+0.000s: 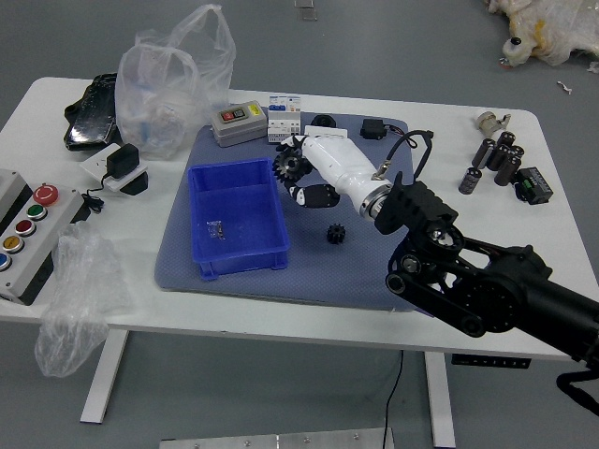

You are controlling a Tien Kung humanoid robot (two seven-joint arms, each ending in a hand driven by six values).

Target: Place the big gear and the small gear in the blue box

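Reaching: my R arm [468,273] comes in from the R edge, over the white table [281,313].
Near L: crumpled clear plastic [80,299], hanging past the table's near edge.
Mat [328,281]: blue-grey, flat under the box etc.
Blue box [239,262]: on the mat, L of my hand, open top; sm. shiny bit [216,230] inside, can't tell what.
Small gear [336,234]: on the mat, R of box, apart from it.
Button panel [39,245]: L edge, w/ red, green, yellow & blue buttons.
R hand [344,170]: partly closed, big gear [291,166] held at the fingertips, by the box's far R corner; can't tell if gear touches box.
Far R: blk cylinders [505,157], grouped.
Far L: white plastic bag [173,84], beside the blk pouch [92,112].
Far mid: grey case [240,122] w/ yellow patch, next to sm. white boxes [284,118].
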